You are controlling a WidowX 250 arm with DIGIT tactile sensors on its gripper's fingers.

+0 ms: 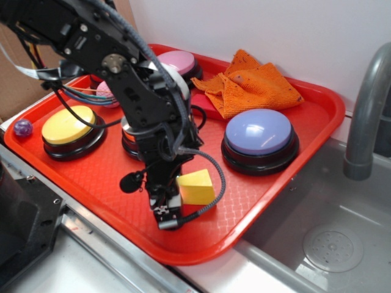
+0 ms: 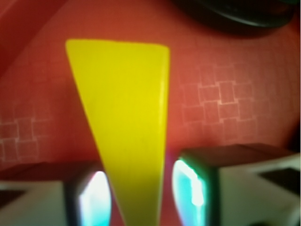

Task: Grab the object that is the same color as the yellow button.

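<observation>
We see the black gripper (image 2: 141, 197), jaws closing on the smooth yellow wedge block (image 2: 127, 117), inside the red plastic tray (image 1: 293, 177).

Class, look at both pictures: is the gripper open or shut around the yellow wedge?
Partly open and closing on it, apparently. In the wrist view both fingers flank the wedge at its narrow end with almost no gap; actual contact is blurred.

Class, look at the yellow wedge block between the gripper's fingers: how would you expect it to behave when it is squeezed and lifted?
The yellow wedge block looks solid and smooth, so probably stiff, not floppy. Its sides taper towards the gripper, so it may squirt out under a squeeze. Its flat faces make rolling on the red tray unlikely.
</observation>
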